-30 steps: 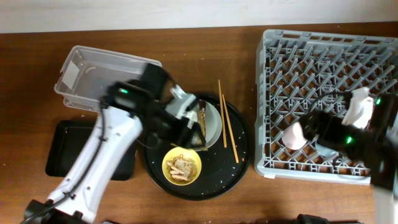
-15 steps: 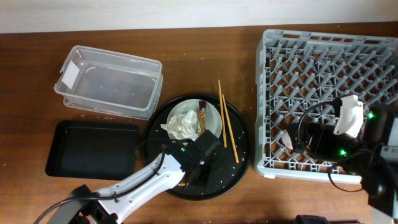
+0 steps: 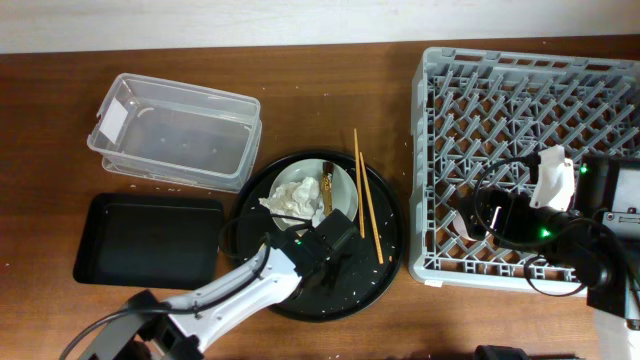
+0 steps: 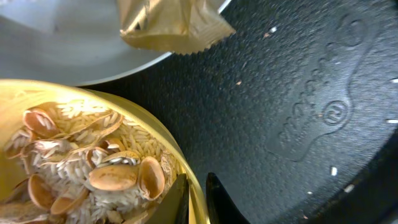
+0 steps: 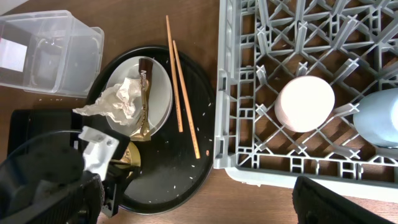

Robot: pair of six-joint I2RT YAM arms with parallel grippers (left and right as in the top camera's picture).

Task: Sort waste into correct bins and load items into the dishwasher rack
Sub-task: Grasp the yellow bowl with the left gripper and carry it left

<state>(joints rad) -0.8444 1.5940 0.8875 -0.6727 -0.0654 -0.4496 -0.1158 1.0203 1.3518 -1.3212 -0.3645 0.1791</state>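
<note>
The yellow bowl (image 4: 168, 134) holds brownish food scraps (image 4: 93, 168) with rice grains and stands on the round black tray (image 4: 298, 93). My left gripper (image 4: 198, 200) is shut on the bowl's rim, one finger inside and one outside. In the overhead view the left gripper (image 3: 325, 240) covers the bowl. Behind it, the grey-green plate (image 3: 343, 195) carries a crumpled tissue (image 3: 290, 198) and a brown-gold wrapper (image 3: 326, 190). Chopsticks (image 3: 366, 200) lie to its right. My right gripper (image 5: 196, 208) hangs open above the dishwasher rack (image 3: 520, 110). A pink cup (image 5: 305, 102) and a blue cup (image 5: 380, 118) stand upside down in the rack.
A clear tub (image 3: 175, 130) stands at the back left, with a shallow black tray (image 3: 150, 240) in front of it. Rice grains are scattered over the round black tray (image 3: 385, 255). The rack fills the right side up to the table's edge.
My left arm has dropped low over the round tray and its gripper has closed on the bowl's rim. My right gripper has moved slightly left towards the pink cup, which stays in the rack.
</note>
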